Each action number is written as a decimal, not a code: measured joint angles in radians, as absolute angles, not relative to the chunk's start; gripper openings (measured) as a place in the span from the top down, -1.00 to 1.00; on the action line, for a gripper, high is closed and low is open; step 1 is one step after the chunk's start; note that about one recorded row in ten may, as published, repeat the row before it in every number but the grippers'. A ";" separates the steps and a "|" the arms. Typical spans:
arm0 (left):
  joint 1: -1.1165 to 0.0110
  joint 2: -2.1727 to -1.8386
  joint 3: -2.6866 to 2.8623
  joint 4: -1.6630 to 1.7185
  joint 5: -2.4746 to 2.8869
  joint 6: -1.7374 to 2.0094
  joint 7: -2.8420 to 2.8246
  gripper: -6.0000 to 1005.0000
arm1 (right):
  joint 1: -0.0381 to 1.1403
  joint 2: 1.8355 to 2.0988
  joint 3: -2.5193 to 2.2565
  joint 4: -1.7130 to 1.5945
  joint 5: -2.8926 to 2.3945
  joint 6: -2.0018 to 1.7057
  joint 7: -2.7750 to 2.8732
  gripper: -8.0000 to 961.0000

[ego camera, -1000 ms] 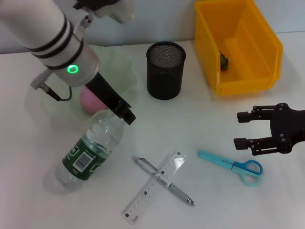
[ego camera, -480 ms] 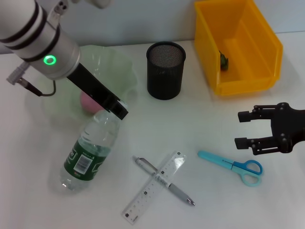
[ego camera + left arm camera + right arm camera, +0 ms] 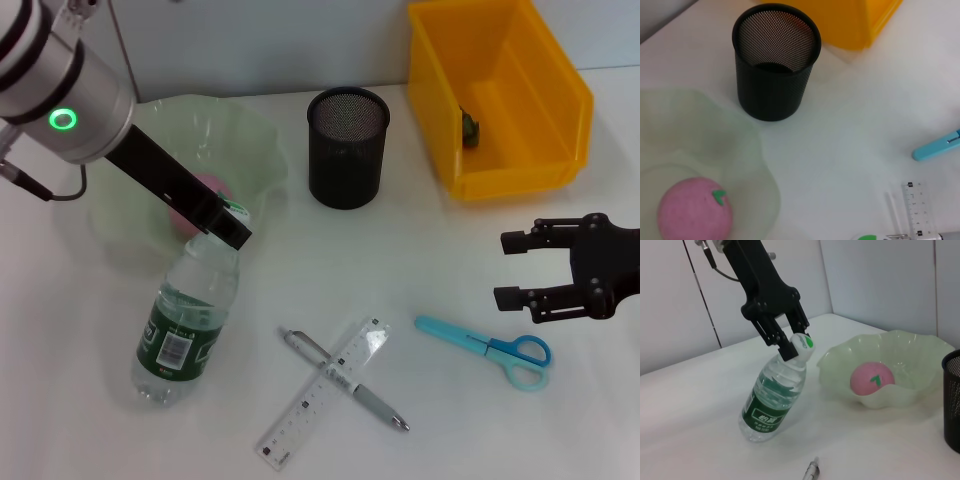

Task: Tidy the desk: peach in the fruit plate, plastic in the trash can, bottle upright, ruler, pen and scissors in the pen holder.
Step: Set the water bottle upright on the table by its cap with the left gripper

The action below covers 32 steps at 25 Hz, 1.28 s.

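My left gripper (image 3: 228, 226) is shut on the green-capped neck of the clear bottle (image 3: 185, 322), which leans with its base on the table; the right wrist view shows the same gripper (image 3: 792, 342) and bottle (image 3: 772, 401). The pink peach (image 3: 205, 186) lies in the pale green fruit plate (image 3: 245, 140), partly behind my left arm. A ruler (image 3: 325, 392) lies across a pen (image 3: 380, 408) at the front. Blue scissors (image 3: 490, 347) lie to their right. My right gripper (image 3: 502, 270) hangs open just above the scissors. The black mesh pen holder (image 3: 347, 147) stands empty.
The yellow trash can (image 3: 500, 95) at the back right holds a small dark piece of plastic (image 3: 470, 128). In the left wrist view the pen holder (image 3: 775, 60) stands beside the fruit plate (image 3: 705, 135) with the peach (image 3: 694, 210).
My left gripper has moved back and to the left with the bottle's neck. The bottle has tipped up more steeply. The right arm has stayed still.
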State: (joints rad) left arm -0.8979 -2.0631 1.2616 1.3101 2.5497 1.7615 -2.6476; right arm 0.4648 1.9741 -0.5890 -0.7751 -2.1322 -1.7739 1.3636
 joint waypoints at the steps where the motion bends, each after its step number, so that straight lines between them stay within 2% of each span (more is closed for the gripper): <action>1: -0.893 -2.063 1.254 1.327 2.550 1.770 -2.648 0.12 | 0.465 1.974 -0.589 -0.775 -2.132 -1.774 1.364 -0.64; 32: -0.839 -2.062 1.170 1.478 2.554 1.846 -2.647 0.12 | 0.471 1.973 -0.589 -0.776 -2.132 -1.769 1.367 -0.64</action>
